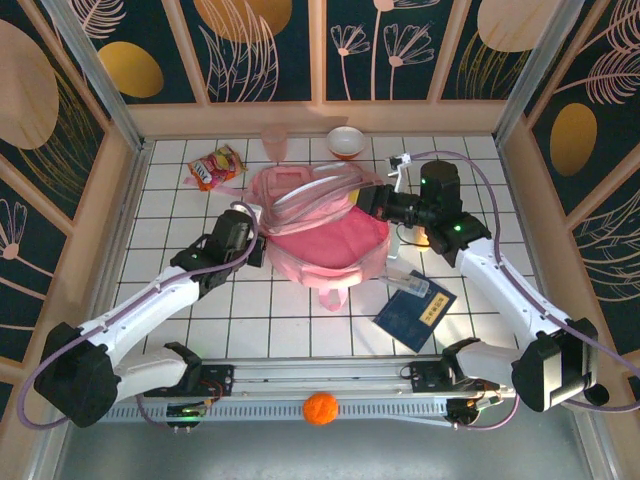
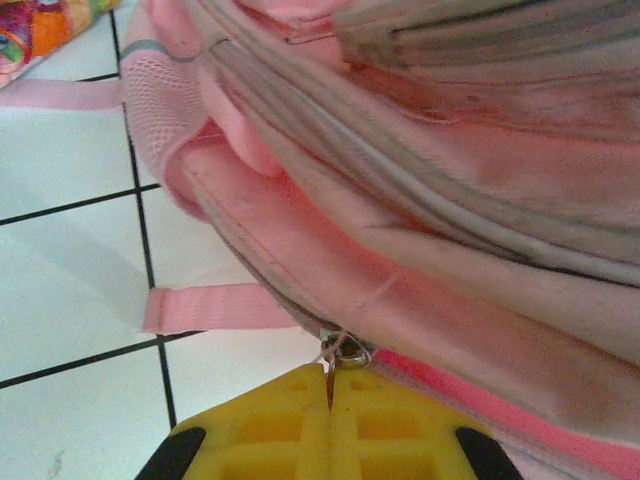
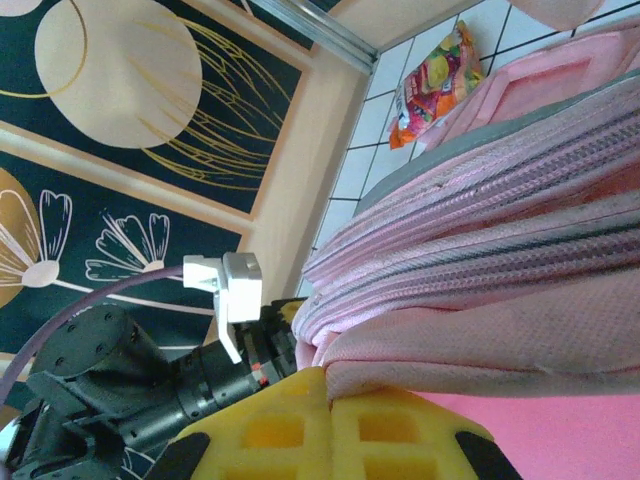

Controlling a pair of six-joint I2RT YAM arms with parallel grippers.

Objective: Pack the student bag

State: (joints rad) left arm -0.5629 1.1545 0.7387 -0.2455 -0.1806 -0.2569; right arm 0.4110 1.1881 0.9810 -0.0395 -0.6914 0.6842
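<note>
The student bag (image 1: 320,228), pink with white zip trim, lies in the middle of the tiled table between both arms. My left gripper (image 1: 262,234) is at its left side. In the left wrist view its yellow fingers (image 2: 330,392) are shut on the metal zip pull (image 2: 346,350) at the bag's seam (image 2: 430,300). My right gripper (image 1: 366,198) is at the bag's upper right edge. In the right wrist view it (image 3: 328,388) is shut on a fold of the bag's pink fabric (image 3: 480,340), lifting it a little.
A blue book (image 1: 414,311) lies to the right of the bag with a small clear item (image 1: 408,283) above it. A snack packet (image 1: 216,167), a pink cup (image 1: 274,143) and a bowl (image 1: 346,141) stand at the back. An orange ball (image 1: 320,408) rests on the near rail.
</note>
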